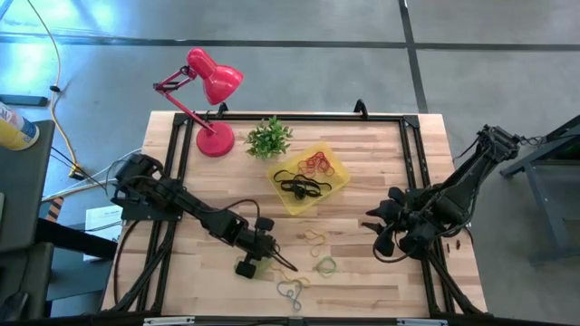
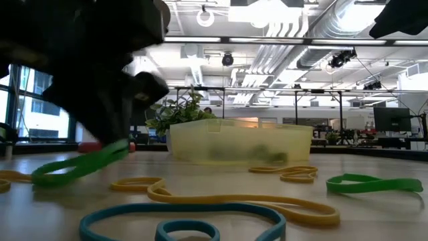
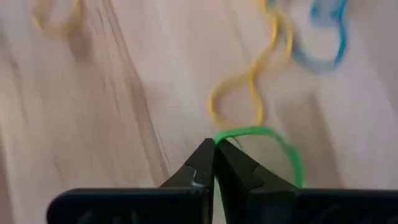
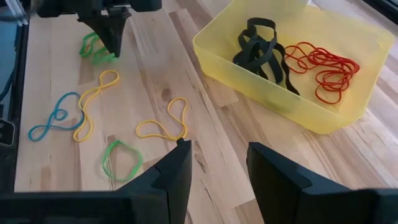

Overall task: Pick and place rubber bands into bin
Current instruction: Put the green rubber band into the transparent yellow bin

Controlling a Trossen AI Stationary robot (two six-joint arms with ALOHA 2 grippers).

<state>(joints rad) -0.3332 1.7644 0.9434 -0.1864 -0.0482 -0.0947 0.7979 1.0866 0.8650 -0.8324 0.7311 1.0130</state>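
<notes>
Left gripper low over the wooden table at about 7 o'clock from the table's middle, fingers pinched together on a thin green rubber band, loop trailing onto the wood. Translucent yellow plastic bin near table centre, toward 12 o'clock, holding black loops and red loops. Loose on the wood at 6 o'clock: a long yellow band, a blue band, a second yellow band, another green band. Right gripper waiting at 4 o'clock, fingers apart, holding nothing. Red desk lamp and small green spiky plant at 11 o'clock.
</notes>
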